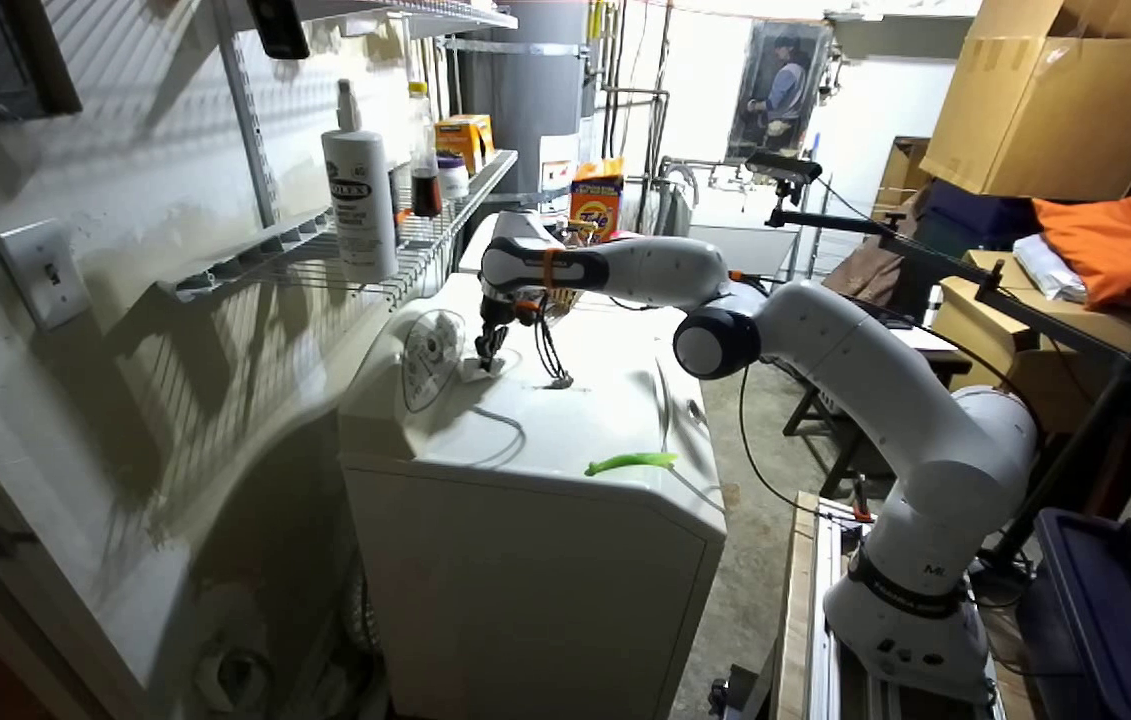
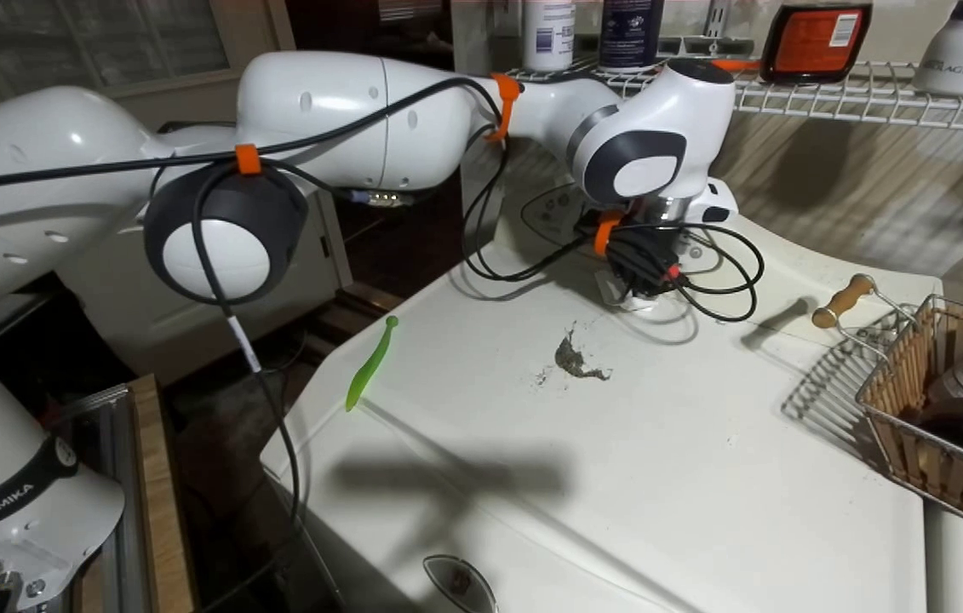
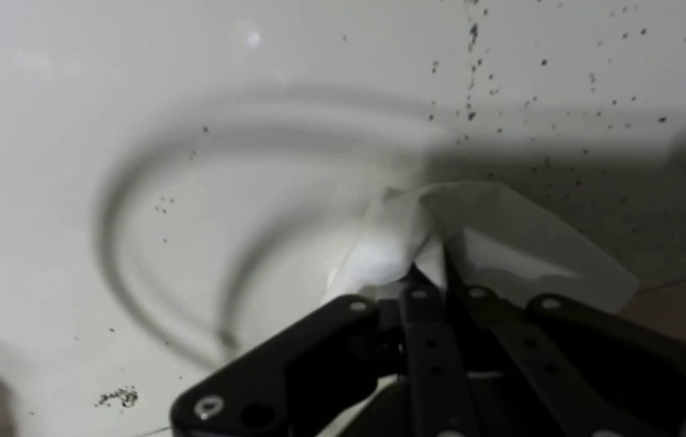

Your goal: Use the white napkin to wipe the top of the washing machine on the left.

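Observation:
The washing machine's white top [image 1: 585,425] shows in both exterior views [image 2: 660,460] and fills most of the wrist view [image 3: 63,182]. My gripper [image 3: 440,273] is shut on the white napkin [image 3: 537,237], which spreads out crumpled below the fingertips. In an exterior view the gripper [image 1: 488,358] points down near the control panel, with a bit of napkin [image 1: 472,371] at the top's surface. The gripper's body [image 2: 644,277] partly hides the napkin in an exterior view. A dark dirt patch [image 2: 573,358] lies mid-top, and small dark specks [image 3: 118,397] show near the gripper.
A green object [image 2: 370,364] lies at the top's edge. A wire basket [image 2: 877,409] with a wooden handle holds bottles beside the top. A wire shelf [image 1: 300,260] with bottles runs above the back. The control panel [image 1: 433,360] rises behind the gripper. Loose cables [image 2: 728,311] hang around the wrist.

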